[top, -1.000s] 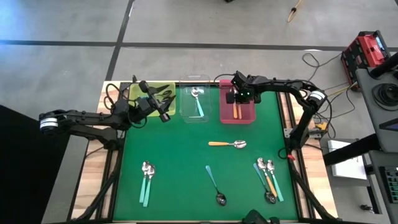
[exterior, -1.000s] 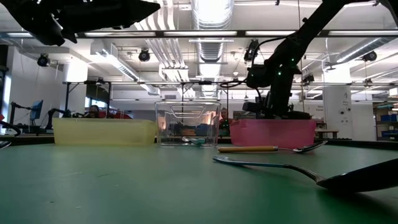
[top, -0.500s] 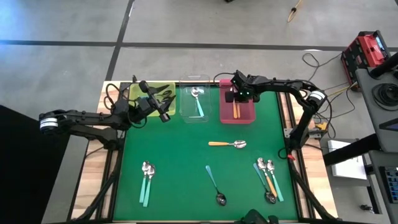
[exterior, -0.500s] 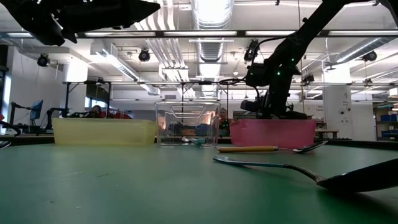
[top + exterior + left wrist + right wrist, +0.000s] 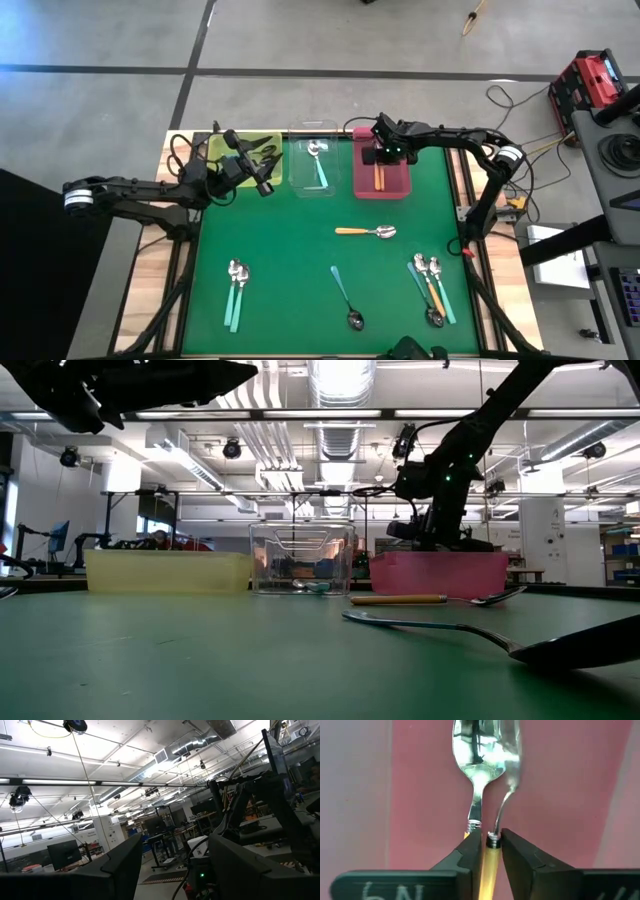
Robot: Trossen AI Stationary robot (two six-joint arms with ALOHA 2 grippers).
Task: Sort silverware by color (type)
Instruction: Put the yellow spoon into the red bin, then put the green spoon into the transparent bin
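Where right gripper point(image 5: 489, 851) hangs, orange spoon point(image 5: 490, 865) sits betw. jaws.

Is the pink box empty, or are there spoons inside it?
Not empty. The pink bin holds orange-handled spoons; the right wrist view shows two silver bowls side by side on its floor.

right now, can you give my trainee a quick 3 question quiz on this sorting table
1. True or false: the right tool is over the pink bin.
2. What colour is the handle between the right tool's fingers? A orange, B teal, C black.
3. Fill in: the clear bin holds a spoon with a ____ handle.

Key: 1 true. 2 A. 3 teal.
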